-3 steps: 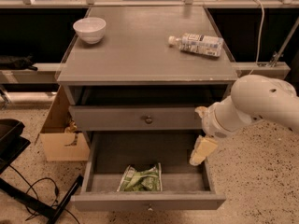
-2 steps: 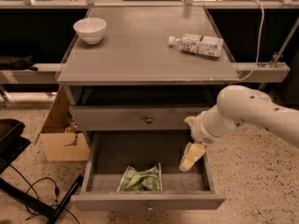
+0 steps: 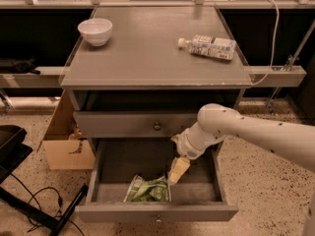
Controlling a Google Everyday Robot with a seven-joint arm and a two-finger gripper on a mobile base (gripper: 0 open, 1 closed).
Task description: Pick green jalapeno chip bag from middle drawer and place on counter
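The green jalapeno chip bag [image 3: 148,189] lies flat at the front of the open middle drawer [image 3: 157,212], left of center. My gripper [image 3: 177,170] hangs inside the drawer on the white arm that reaches in from the right. It is just right of and slightly above the bag, not touching it. The counter [image 3: 147,53] is the gray cabinet top above. The uppermost drawer [image 3: 133,125] is closed.
A white bowl [image 3: 95,31] stands on the counter's back left. A clear plastic bottle [image 3: 207,46] lies on its side at the back right. A cardboard box [image 3: 66,141] sits on the floor left of the cabinet. Black cables and a stand [image 3: 29,200] lie at the lower left.
My arm has swung left and down into the drawer, bringing the gripper from the drawer's right side to just beside the chip bag. The bag has not moved.
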